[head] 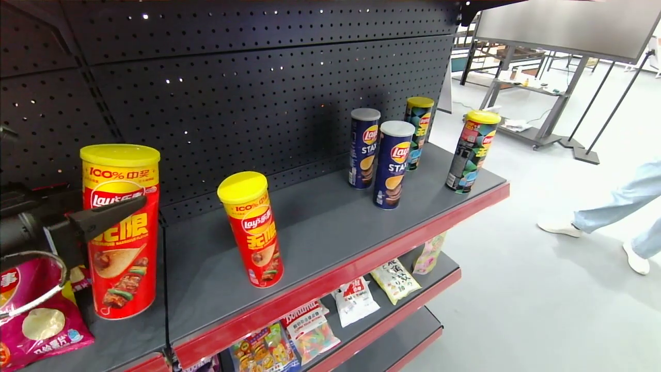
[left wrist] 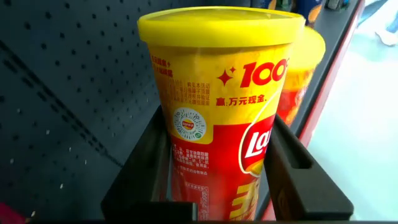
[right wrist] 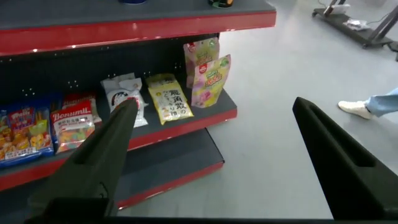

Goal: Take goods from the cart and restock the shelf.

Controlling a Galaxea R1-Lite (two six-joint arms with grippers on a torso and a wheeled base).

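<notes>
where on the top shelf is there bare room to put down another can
Widest bare patch: shelf deck between the small red can and the nearer blue can. A narrower strip lies between that can and the large red can in the left pincer. Crowded: the left end by the pink bag, and the right end past the blue can.

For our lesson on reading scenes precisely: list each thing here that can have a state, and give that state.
Large red cardboard crisp can with yellow plastic lid: upright above shelf, lidded, gripped.
Left gripper: shut on that can.
Right gripper: open, holding nothing.
Smaller red yellow-lidded can: upright, lidded.
Two dark blue grey-lidded cans: upright, lidded.
Two multicoloured yellow-lidded cans: upright, lidded.
Pink crisp bag: upright.
</notes>
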